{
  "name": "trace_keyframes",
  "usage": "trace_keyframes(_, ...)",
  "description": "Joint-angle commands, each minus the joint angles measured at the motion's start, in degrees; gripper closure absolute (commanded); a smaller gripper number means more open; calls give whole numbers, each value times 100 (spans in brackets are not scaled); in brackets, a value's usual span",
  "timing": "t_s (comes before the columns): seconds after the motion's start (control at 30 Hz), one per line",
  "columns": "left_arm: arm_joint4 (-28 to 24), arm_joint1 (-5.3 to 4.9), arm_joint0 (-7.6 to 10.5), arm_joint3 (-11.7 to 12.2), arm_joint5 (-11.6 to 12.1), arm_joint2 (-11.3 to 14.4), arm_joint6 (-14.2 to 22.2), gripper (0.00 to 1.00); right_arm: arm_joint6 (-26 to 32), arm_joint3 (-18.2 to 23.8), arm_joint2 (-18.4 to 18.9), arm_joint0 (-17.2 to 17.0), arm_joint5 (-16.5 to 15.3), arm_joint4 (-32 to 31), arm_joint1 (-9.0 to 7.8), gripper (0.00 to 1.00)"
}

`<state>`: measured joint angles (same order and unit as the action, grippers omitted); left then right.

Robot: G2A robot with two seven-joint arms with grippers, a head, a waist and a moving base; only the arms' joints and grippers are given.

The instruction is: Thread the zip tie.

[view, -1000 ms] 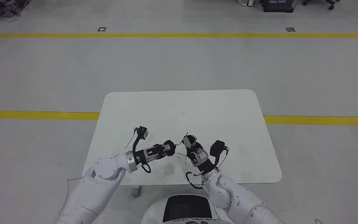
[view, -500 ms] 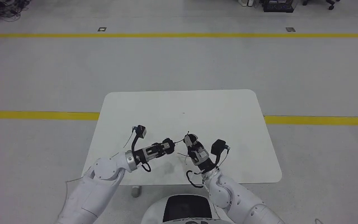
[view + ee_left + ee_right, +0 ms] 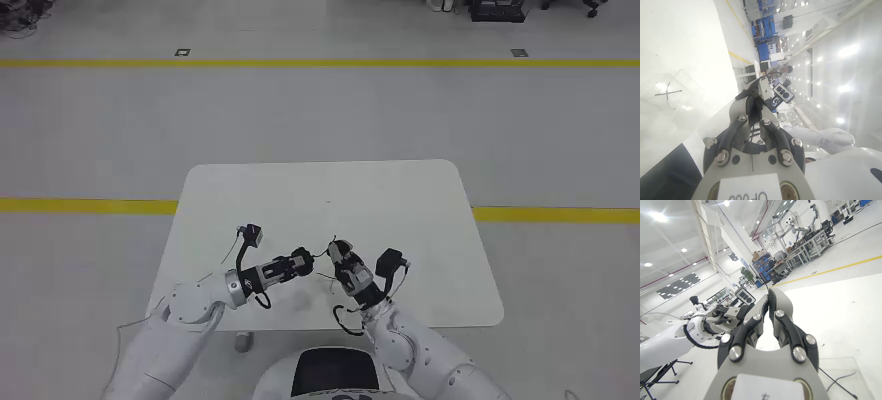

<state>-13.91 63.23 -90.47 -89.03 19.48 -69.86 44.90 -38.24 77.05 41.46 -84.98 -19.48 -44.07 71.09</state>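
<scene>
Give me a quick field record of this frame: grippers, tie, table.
right gripper: shut on the zip tie, over the table
zip tie: thin, black, sticks out of the grip
left gripper: shut, close to the right one; grasp unclear
clear tray: on the table, loose ties inside

The left gripper (image 3: 301, 262) and right gripper (image 3: 339, 250) stand tip to tip above the near part of the table (image 3: 400, 195). The zip tie (image 3: 767, 286) bridges the narrow gap between them and bars passage there. A clear tray (image 3: 846, 370) holding loose ties (image 3: 668, 92) lies on the surface just beneath, toward the robot. Passage is available over the table's far half and along both sides.
</scene>
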Motion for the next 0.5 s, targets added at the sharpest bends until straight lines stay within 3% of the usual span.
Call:
trace_keyframes(0.0,41,2,-13,-12,0,-1,-30,100,-42,-36,20,9,0,-175,-14,100)
trace_keyframes(0.47,115,-10,-87,-53,0,-64,-2,100,-181,-128,144,9,12,-919,-21,100)
